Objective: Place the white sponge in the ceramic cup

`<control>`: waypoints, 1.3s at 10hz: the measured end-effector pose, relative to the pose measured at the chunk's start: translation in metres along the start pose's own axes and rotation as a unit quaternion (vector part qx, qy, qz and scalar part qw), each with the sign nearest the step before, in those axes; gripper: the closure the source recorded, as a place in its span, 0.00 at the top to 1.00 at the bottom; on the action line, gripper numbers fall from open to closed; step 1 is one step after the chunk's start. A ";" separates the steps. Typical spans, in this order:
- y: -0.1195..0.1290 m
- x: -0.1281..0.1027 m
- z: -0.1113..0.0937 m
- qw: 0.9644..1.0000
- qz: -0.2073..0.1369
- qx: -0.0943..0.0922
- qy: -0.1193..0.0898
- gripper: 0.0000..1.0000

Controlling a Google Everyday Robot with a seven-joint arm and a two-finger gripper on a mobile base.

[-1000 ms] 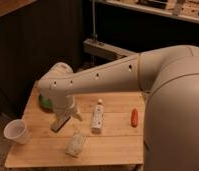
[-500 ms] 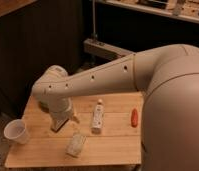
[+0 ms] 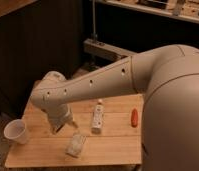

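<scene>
Currently | gripper (image 3: 61,125) hanging over table (image 3: 115,142), partly open | white sponge (image 3: 75,145) lying just beside it, nearer camera.

Wooden table (image 3: 110,152): open board between the ceramic cup (image 3: 15,133) at the left edge and the white sponge (image 3: 76,144) near the front, with the gripper (image 3: 59,126) low over that gap, just behind the sponge. Obstacles: white bottle (image 3: 97,116) mid-table, right of the sponge; small orange object (image 3: 134,117) further right, apart from the bottle. The arm (image 3: 95,84) overhangs the table's rear left.
</scene>
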 end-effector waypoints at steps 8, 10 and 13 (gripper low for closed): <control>-0.029 0.015 0.065 0.997 0.071 0.003 0.040 0.65; -0.037 0.018 0.079 0.994 0.094 -0.013 0.049 0.65; -0.044 0.021 0.092 0.990 0.128 -0.034 0.051 0.60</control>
